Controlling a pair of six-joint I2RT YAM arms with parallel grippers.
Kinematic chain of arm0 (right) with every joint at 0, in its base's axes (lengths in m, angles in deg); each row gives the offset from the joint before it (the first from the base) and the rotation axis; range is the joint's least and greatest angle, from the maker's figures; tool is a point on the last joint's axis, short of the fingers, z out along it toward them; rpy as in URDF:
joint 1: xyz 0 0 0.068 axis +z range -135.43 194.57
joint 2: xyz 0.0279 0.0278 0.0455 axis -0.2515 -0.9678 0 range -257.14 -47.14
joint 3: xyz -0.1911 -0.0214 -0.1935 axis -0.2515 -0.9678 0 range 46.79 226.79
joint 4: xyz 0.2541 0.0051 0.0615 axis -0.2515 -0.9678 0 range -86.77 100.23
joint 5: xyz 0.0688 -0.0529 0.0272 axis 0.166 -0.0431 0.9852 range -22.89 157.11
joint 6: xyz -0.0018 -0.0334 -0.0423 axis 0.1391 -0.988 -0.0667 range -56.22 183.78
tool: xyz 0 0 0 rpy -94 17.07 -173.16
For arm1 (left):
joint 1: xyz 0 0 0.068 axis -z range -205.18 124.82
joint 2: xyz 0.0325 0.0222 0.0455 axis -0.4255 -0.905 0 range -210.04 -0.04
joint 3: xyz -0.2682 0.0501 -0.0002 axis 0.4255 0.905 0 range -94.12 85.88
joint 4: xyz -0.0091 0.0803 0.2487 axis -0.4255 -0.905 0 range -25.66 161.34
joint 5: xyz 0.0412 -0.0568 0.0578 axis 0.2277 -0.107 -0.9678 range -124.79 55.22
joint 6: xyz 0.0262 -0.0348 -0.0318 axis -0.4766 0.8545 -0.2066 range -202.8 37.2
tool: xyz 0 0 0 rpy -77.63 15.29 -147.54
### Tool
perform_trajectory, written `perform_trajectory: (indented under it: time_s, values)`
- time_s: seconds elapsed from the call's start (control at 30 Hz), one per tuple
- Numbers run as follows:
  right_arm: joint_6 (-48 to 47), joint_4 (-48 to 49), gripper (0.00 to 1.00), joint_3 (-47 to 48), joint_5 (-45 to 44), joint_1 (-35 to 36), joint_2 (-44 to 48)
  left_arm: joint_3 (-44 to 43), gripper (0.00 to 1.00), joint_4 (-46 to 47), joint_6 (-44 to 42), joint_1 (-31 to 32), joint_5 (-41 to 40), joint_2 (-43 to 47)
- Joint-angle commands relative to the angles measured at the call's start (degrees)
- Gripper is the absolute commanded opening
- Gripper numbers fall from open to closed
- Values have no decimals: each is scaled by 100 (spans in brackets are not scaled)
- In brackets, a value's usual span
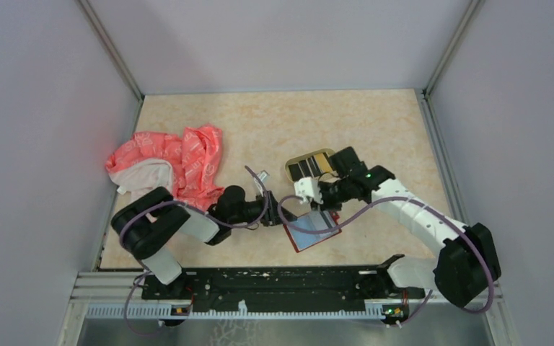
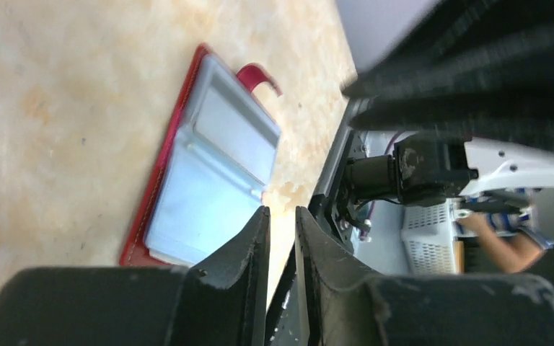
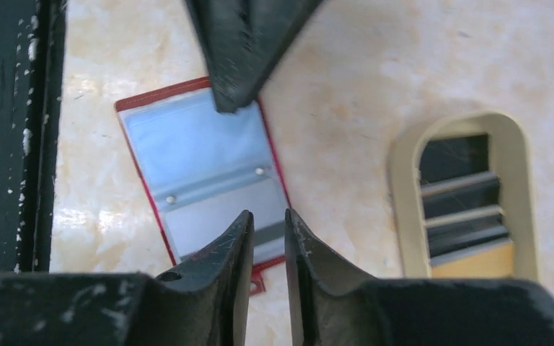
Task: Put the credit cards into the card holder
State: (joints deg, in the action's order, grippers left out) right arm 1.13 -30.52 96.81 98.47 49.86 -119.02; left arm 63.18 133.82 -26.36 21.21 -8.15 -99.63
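Observation:
The card holder (image 1: 311, 231) (image 2: 209, 166) (image 3: 202, 166) lies open flat on the table, red outside with pale blue clear sleeves. A greyish card (image 3: 216, 216) with a dark stripe sits in its lower sleeve. More credit cards (image 3: 465, 209) (image 1: 310, 167), dark with pale stripes plus a gold-tan one (image 3: 472, 261), lie in the oval tan tray (image 3: 404, 194). My left gripper (image 1: 273, 214) (image 2: 282, 210) is narrowly open and empty, its tip hovering over the holder's far edge. My right gripper (image 3: 268, 214) (image 1: 316, 196) hovers over the holder's snap-tab end, jaws slightly apart, nothing between them.
A pink patterned cloth (image 1: 177, 162) is bunched at the left of the table. The black mounting rail (image 1: 274, 281) (image 3: 7, 144) runs along the near edge, close to the holder. Grey walls enclose the table on three sides.

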Motion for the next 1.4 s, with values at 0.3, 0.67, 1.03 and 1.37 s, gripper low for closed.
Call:
perform_trajectory:
  time_s: [0.3, 0.67, 1.03, 1.37]
  values:
    - [2380, 638, 81, 1946, 1630, -1506, -297, 133, 79, -2252, -4109, -76, -2393, 3494]
    - [4453, 1560, 73, 2755, -288, -1591, -2075, 699, 96, -1064, -3437, -252, -3058, 3167]
    - [4947, 1757, 57, 2549, -1315, -1833, -3029, 1480, 93, 211, -2941, -262, -3229, 2907]
    - [5281, 1956, 57, 2556, -1629, -1830, -3390, 1707, 91, 622, -2854, -262, -3104, 2866]
